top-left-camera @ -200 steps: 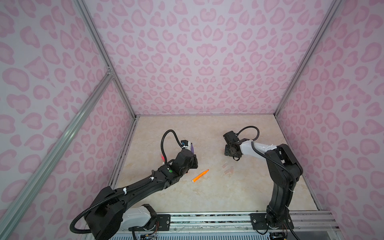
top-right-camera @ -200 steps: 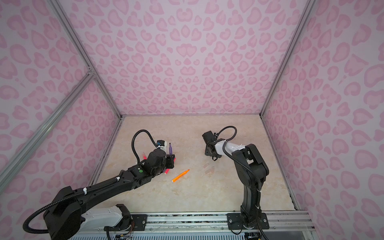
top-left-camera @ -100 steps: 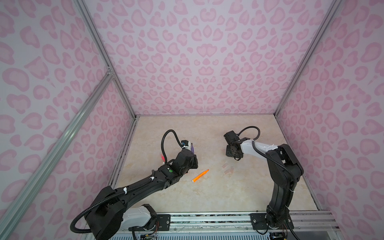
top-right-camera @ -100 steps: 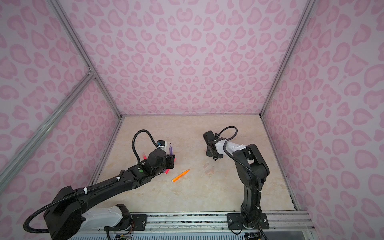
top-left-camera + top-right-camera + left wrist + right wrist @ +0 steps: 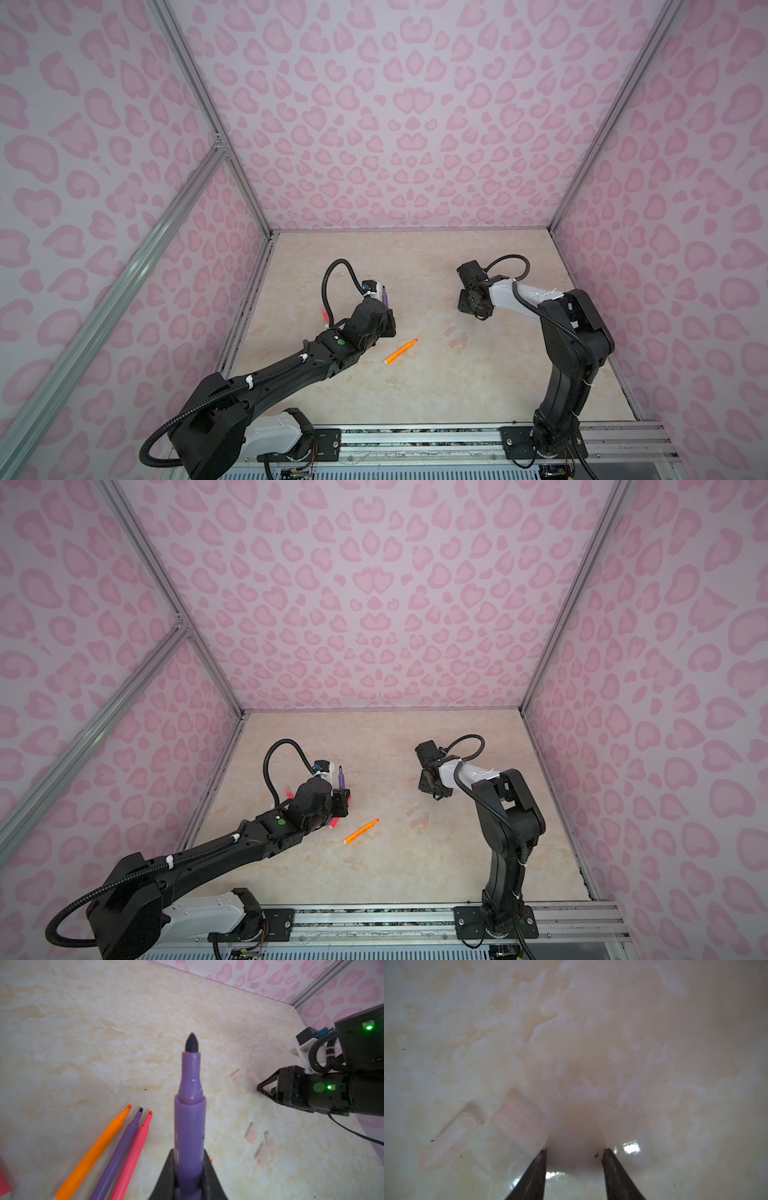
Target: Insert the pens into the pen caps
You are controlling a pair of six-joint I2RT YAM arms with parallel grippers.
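My left gripper (image 5: 189,1159) is shut on a purple pen (image 5: 190,1118), whose dark tip points up and away; the pen shows in both top views (image 5: 385,296) (image 5: 341,780). An orange pen (image 5: 93,1151), a purple pen (image 5: 118,1155) and a pink pen (image 5: 133,1153) lie side by side on the floor. Another orange pen (image 5: 401,351) (image 5: 360,831) lies alone mid-floor. My right gripper (image 5: 575,1151) is open, low over the floor, with nothing between its fingers. One clear pen cap (image 5: 519,1126) touches one fingertip and a second cap (image 5: 446,1140) lies beside it.
Three more clear caps (image 5: 251,1133) (image 5: 270,1142) (image 5: 261,1154) lie in a loose group between the arms, faint in a top view (image 5: 455,338). Pink-patterned walls (image 5: 395,124) close in the beige marble floor (image 5: 478,386). A pink pen (image 5: 288,791) lies beside the left arm.
The right gripper has shifted slightly above the caps. The left arm has stayed still with the purple pen in its grip.
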